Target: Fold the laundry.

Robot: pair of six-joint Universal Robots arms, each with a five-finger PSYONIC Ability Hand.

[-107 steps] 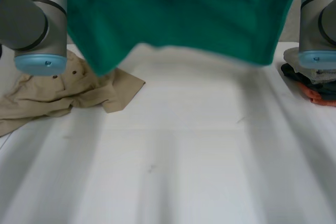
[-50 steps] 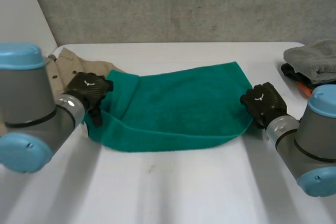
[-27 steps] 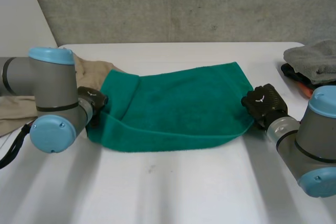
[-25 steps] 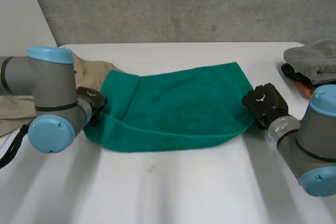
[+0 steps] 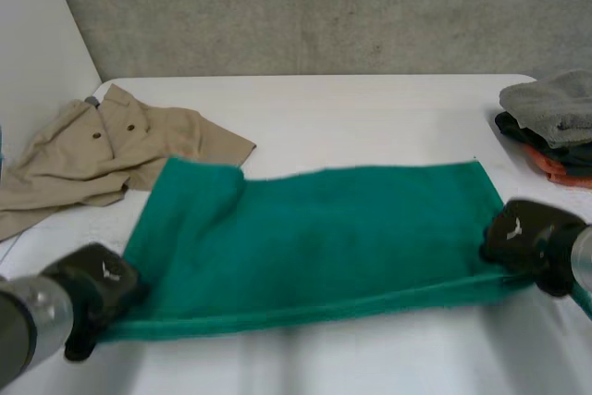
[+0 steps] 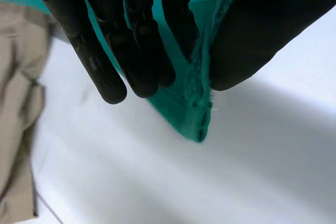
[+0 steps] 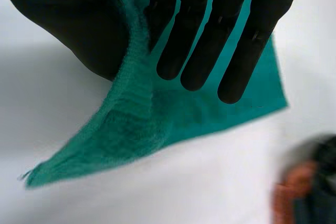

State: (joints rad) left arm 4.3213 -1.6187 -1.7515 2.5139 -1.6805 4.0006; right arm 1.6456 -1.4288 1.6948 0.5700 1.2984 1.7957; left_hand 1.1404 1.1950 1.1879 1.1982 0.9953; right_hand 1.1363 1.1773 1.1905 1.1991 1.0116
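A green towel (image 5: 314,238) lies stretched across the white table (image 5: 370,117), folded in two layers. My left hand (image 5: 97,289) pinches its near left corner; in the left wrist view the green towel (image 6: 197,93) sits between my thumb (image 6: 257,35) and straight fingers (image 6: 131,45). At the near right corner my right hand (image 5: 523,238) grips the towel's edge. The right wrist view has the green towel (image 7: 142,124) pinched between thumb (image 7: 68,24) and fingers (image 7: 210,30).
A crumpled beige shirt (image 5: 102,150) lies at the back left, close to the towel's far left corner. A stack of folded clothes, grey on top (image 5: 550,104), stands at the right edge. A grey wall rises behind the table.
Both hands have drawn the towel toward the near edge and pulled it out wider and flatter. My left hand is still closed on its corner. The beige shirt is uncovered.
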